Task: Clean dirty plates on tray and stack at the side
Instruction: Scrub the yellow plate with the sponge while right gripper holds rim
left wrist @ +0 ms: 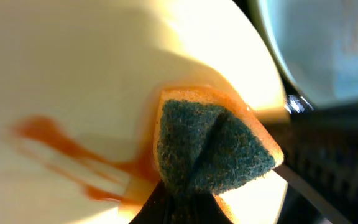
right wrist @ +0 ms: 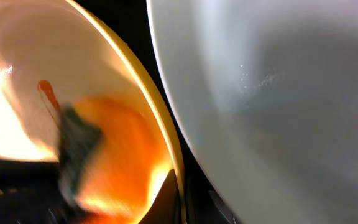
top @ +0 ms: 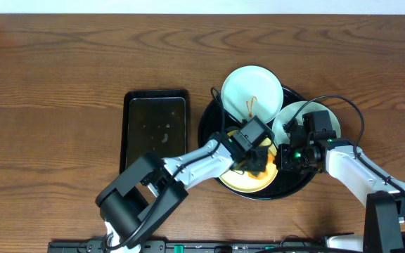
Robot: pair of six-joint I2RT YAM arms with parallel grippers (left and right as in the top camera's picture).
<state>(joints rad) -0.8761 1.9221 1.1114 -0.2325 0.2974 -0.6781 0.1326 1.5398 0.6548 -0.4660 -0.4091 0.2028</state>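
Brown wood table (top: 62, 84) carries everything, so start at your left gripper (top: 254, 152). Its jaws are pinched on the sponge (left wrist: 213, 149), whose orange edge lies against the yellow plate (left wrist: 73, 62) near the rim, green scouring face toward the wrist camera. The sauce smear (left wrist: 61, 146) touches the sponge at one end and runs off toward the plate's middle.

To wipe well, I'd judge you should lay the sponge flatter, press lightly and drag along the streak rather than across it. Push hard this close to the rim and the plate may tip or skate.

Your right gripper (top: 287, 153) has its jaws closed on the same rim, one finger on each side of it.

All three plates sit on the round tray (top: 210, 117), and the far mint plate (top: 252, 88) shows an orange squiggle. Nothing is stacked on the bare wood yet. A rectangular tray (top: 157, 126) lies on your left.
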